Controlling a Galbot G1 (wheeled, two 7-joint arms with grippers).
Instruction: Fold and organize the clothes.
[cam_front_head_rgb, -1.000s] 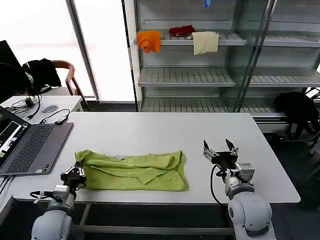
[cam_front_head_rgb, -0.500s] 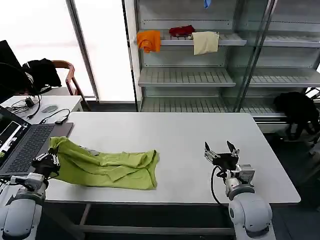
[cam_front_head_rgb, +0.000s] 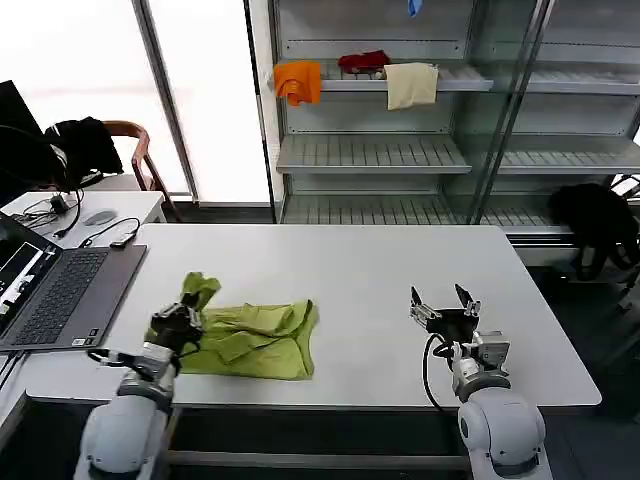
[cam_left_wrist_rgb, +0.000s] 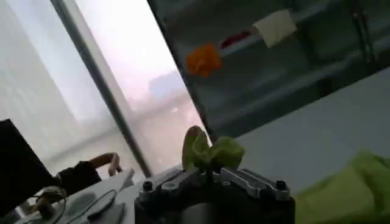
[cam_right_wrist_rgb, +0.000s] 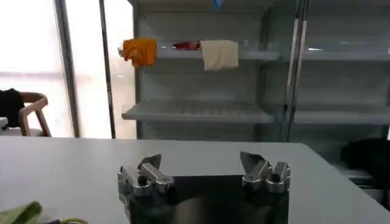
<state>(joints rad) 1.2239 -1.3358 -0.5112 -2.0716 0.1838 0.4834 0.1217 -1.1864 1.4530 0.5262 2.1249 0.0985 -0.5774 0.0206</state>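
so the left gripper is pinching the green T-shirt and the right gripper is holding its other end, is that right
Not quite. The left gripper is shut on the T-shirt, but the right gripper holds nothing: it sits open over the bare table, well clear of the shirt. The head view shows the gap, and the right wrist view shows its fingers apart.

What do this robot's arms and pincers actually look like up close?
Both arms are built of rounded, light grey segments ending in a silvery wrist block. Each carries a dark metal pincer with two short fingers: the left pincer and the right pincer. A black cable loops along each forearm. In the right wrist view the fingers look like grey metal with round screws, mounted on a black base.
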